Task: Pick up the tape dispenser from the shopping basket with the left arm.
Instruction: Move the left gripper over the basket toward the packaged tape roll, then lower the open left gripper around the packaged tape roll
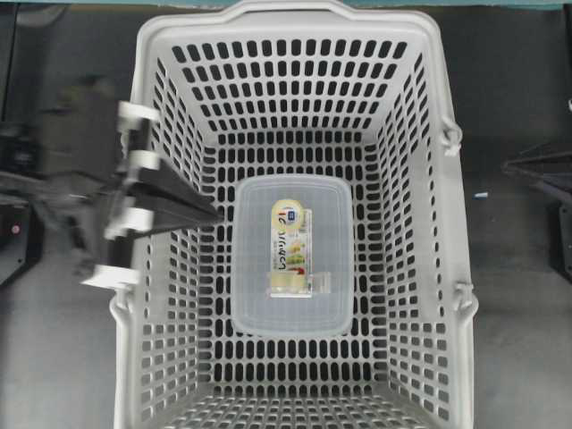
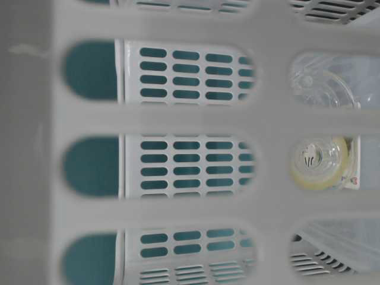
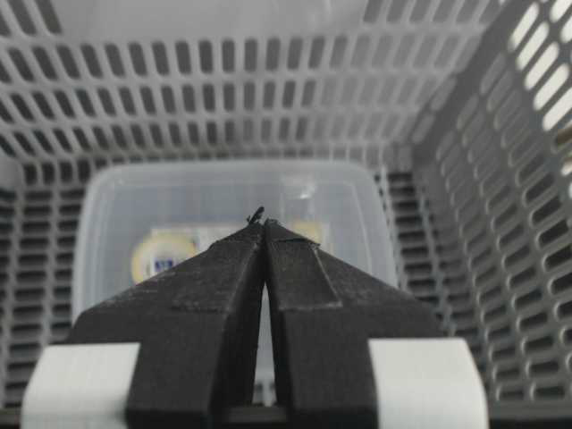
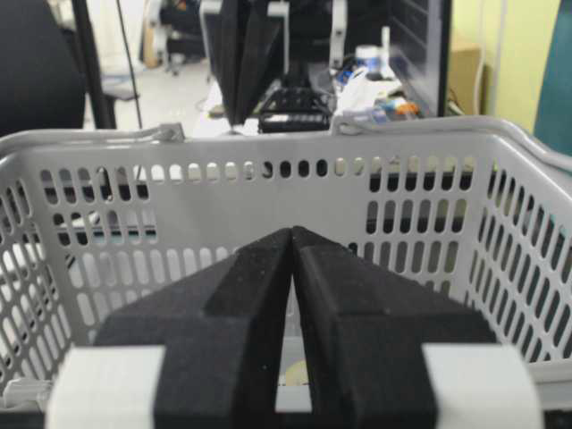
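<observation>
Inside shopping basket [image 1: 456, 179] — tape dispenser [image 1: 291, 248]; left end effector [image 1: 211, 214] closed.

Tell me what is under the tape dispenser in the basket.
The tape dispenser lies on the lid of a translucent tub, which sits on the slotted floor of the shopping basket. Whatever is inside the tub cannot be made out through the cloudy plastic.

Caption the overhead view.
Shut black left gripper above light-grey slotted basket, with pale-yellow tape dispenser on translucent tub.
</observation>
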`<state>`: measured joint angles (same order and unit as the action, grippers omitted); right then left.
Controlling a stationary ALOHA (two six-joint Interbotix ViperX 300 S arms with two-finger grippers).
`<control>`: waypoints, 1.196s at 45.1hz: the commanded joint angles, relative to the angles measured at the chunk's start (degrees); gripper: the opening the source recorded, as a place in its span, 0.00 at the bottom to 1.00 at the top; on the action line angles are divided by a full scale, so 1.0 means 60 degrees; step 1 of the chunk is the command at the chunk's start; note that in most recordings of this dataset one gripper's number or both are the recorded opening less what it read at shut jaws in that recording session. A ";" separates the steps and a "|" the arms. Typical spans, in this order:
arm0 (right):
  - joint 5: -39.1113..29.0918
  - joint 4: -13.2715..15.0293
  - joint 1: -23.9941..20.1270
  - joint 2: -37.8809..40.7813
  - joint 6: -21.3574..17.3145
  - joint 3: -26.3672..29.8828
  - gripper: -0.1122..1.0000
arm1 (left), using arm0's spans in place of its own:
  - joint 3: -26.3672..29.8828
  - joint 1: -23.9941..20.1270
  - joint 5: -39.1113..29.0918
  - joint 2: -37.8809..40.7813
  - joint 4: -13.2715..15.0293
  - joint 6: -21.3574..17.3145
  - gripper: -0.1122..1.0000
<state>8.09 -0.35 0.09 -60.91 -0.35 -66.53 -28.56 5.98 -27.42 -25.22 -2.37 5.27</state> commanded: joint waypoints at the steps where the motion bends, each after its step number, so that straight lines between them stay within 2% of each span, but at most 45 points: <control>1: -0.0029 -0.0044 0.0000 0.0044 -0.0015 0.0220 0.11 | 0.0894 0.0029 -0.0850 0.0659 -0.0029 0.0044 0.10; 3: -0.0117 -0.0044 0.0000 0.0044 0.0000 0.0220 0.15 | 0.1099 0.0029 -0.1128 0.0864 -0.0029 0.0044 0.10; 7: -0.0234 -0.0044 0.0000 0.0044 -0.0015 0.0234 0.30 | 0.1465 0.0029 -0.1567 0.1260 -0.0044 0.0029 0.10; 13: -0.0234 -0.0044 0.0000 0.0015 0.0000 0.0234 0.59 | 0.1758 0.0044 -0.1831 0.1699 -0.0044 0.0117 0.11; 15: -0.0234 -0.0044 0.0000 0.0000 0.0000 0.0234 0.69 | 0.1816 0.0044 -0.1875 0.1816 -0.0029 0.0161 0.16; 18: -0.0234 -0.0044 0.0000 0.0000 0.0000 0.0234 0.76 | 0.1875 0.0073 -0.1934 0.2036 -0.0029 0.0205 0.30; 26: -0.0264 -0.0044 0.0000 -0.0059 0.0000 0.0234 0.77 | 0.2139 0.0278 -0.2227 0.2813 -0.0044 0.0615 0.78; 30: -0.0249 -0.0044 0.0000 -0.0059 0.0000 0.0234 0.77 | 0.2212 0.0278 -0.2241 0.3149 -0.0029 0.0835 0.90; 37: -0.0234 -0.0044 0.0000 -0.0059 0.0000 0.0220 0.77 | 0.2285 0.0308 -0.2227 0.3926 -0.0029 0.1069 0.90; 54: -0.0264 -0.0044 0.0000 -0.0073 0.0000 0.0146 0.77 | 0.2490 0.0542 -0.2109 0.5171 -0.0029 0.1099 0.89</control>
<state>6.24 -0.44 0.09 -61.61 -0.35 -66.45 -15.03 8.70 -40.78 5.71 -2.37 11.69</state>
